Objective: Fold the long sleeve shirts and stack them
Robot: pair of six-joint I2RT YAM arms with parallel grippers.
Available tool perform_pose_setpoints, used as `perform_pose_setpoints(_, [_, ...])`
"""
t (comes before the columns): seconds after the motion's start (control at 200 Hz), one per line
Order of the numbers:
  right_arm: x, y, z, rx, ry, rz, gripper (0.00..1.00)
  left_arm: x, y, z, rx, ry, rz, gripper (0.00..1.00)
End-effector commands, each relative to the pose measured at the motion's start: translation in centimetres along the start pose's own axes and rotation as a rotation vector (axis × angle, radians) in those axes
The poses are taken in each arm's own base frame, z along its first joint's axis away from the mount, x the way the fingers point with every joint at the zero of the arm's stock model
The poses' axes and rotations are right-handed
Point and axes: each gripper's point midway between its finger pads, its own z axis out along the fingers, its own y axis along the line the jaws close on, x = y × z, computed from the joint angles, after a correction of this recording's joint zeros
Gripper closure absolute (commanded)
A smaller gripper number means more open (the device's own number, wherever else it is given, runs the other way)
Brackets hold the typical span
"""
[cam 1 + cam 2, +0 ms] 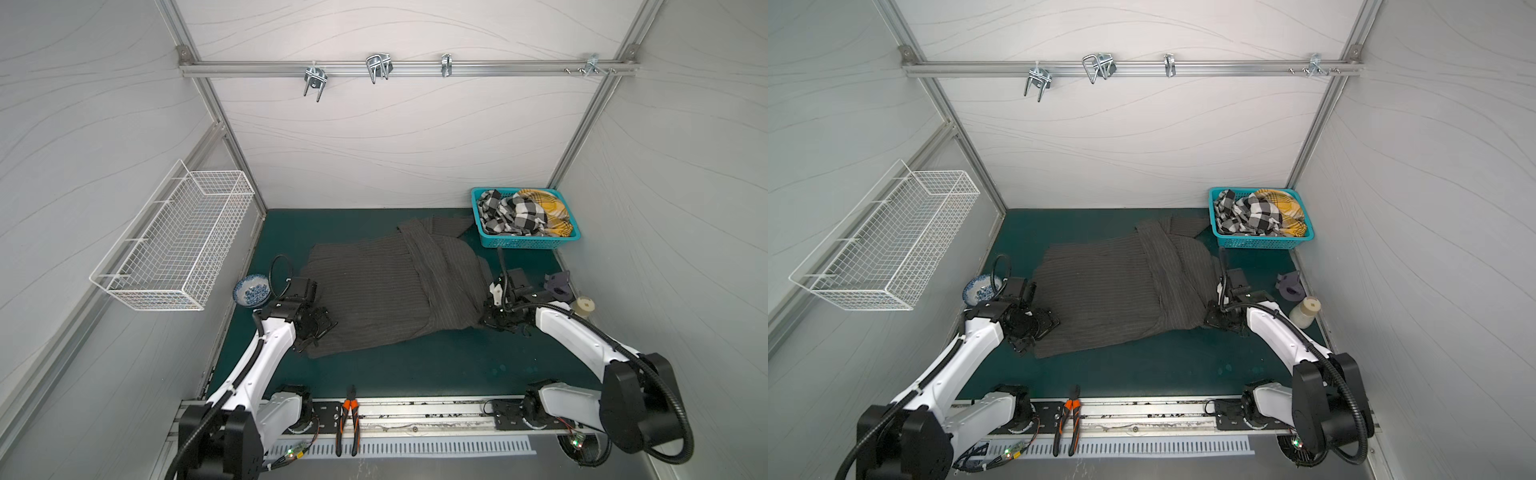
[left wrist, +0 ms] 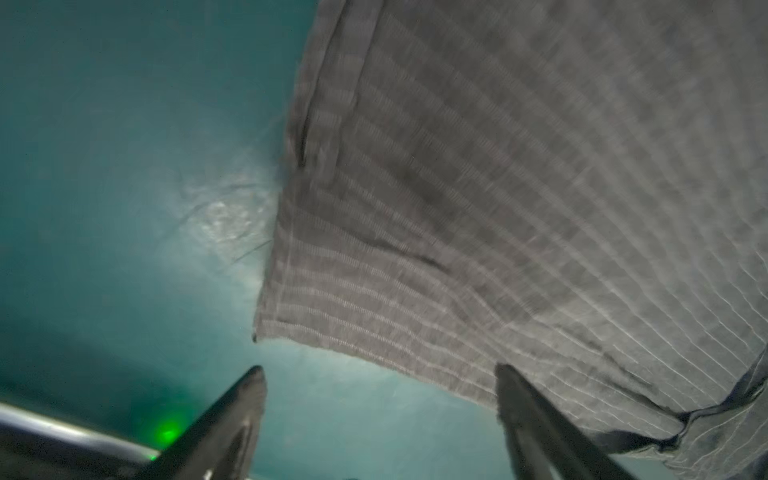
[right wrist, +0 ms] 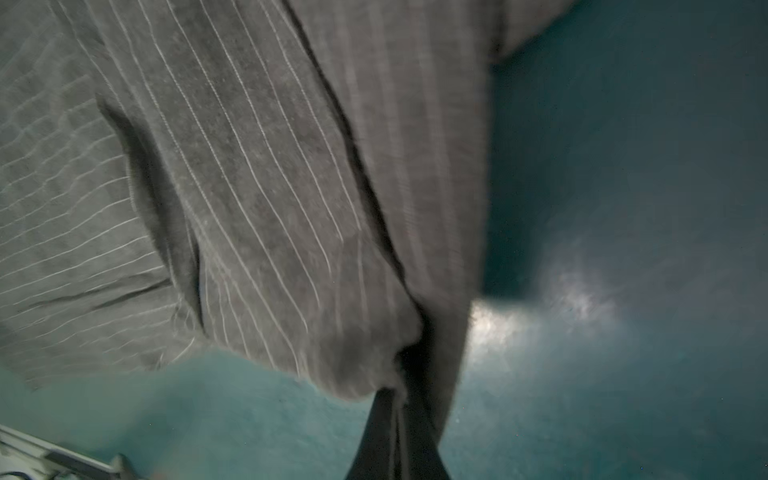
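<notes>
i see the shirt (image 1: 386,286) lying spread on the middle of the mat (image 1: 415,365), with a folded band of cloth running up toward 1 o'clock. my left gripper (image 2: 380,370) stands wide open at the shirt's 8 o'clock corner, nothing between its jaws. my right gripper (image 3: 399,399) is pinched closed on bunched cloth at the shirt's 4 o'clock edge.
</notes>
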Motion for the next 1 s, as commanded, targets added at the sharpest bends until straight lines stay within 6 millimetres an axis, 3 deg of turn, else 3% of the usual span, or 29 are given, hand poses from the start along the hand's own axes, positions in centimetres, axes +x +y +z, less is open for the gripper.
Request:
perform_pose_setpoints(0.0, [-1.0, -0.2, -0.1, 0.022, -0.064, 0.016, 1.0, -3.5, -2.3, -2.8, 0.07, -0.144, 0.0, 0.06])
perform_pose_setpoints(0.075, [-1.1, 0.1, -0.1, 0.015, -0.058, 0.01, 1.0, -4.7, -3.5, -3.1, 0.055, -0.136, 0.022, 0.08])
perform_pose_setpoints(0.18, [-1.5, 0.5, -0.4, 0.008, -0.052, 0.012, 1.0, -5.2, -3.3, -2.4, -0.033, -0.081, 0.023, 0.14])
perform_pose_setpoints(0.32, [-1.8, 0.9, -0.4, -0.007, -0.048, 0.015, 1.0, -4.1, -3.5, 1.4, 0.007, 0.001, -0.023, 0.19])
perform_pose_setpoints(0.445, [-1.7, 1.2, 0.0, -0.017, -0.025, 0.024, 1.0, -4.7, -4.6, 5.1, -0.02, 0.067, -0.044, 0.27])
perform_pose_setpoints(0.585, [-1.7, 0.6, 0.8, 0.012, 0.002, 0.04, 1.0, -6.9, -7.0, 9.1, -0.049, 0.117, -0.058, 0.36])
perform_pose_setpoints(0.715, [-2.1, -0.3, 1.2, 0.036, 0.013, 0.085, 1.0, -8.6, -11.6, 12.2, -0.001, 0.168, -0.052, 0.42])
perform_pose_setpoints(0.85, [-3.1, -1.4, 1.0, 0.064, 0.003, 0.135, 1.0, -10.0, -18.2, 14.0, 0.07, 0.178, 0.034, 0.43])
perform_pose_setpoints(0.92, [-4.2, -1.7, 1.0, 0.06, -0.006, 0.153, 1.0, -11.3, -21.5, 14.0, 0.099, 0.155, 0.076, 0.42])
perform_pose_setpoints(0.995, [-5.6, -1.6, 1.2, 0.054, -0.004, 0.161, 1.0, -13.2, -23.7, 13.3, 0.135, 0.129, 0.079, 0.38])
